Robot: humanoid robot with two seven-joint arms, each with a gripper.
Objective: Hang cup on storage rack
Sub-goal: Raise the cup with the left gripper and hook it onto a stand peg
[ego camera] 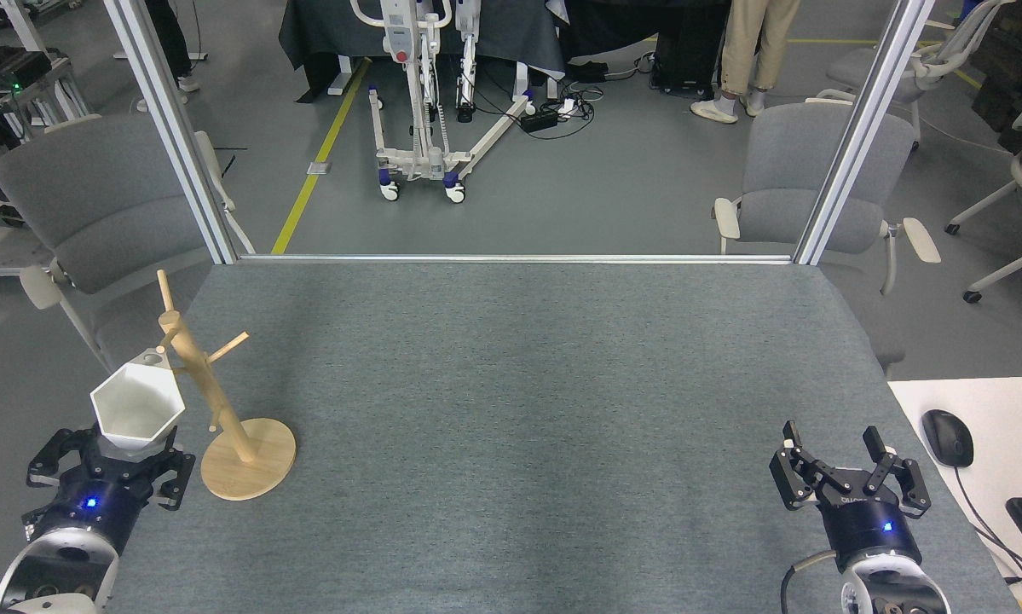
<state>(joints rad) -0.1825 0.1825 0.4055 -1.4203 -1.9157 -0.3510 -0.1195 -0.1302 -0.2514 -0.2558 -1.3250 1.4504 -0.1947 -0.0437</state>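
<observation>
1. White and faceted, the cup (137, 412) sits upright in the left claw (112, 460), whose fingers are closed around its lower part; its hexagonal mouth faces up.
2. That cup is held above the tabletop (511, 401) at the left edge, right against the storage rack (221, 409). Its handle, at the far side of the rim, looks to be at or touching one of the thin left-hand pegs near the upright post. Whether the peg has entered the handle cannot be made out.
3. Across the tabletop, the right claw (851, 473) has its fingers spread and holds nothing, well apart from the rack.
4. Likely trouble: the rack is light, so a sideways push from the cup could slide or tip it on its round base.
5. If the handle meets the peg off-line, the peg may slip past the loop and the cup would fall once let go.
6. A grip so low on the cup could also let it rock as the handle catches.
</observation>
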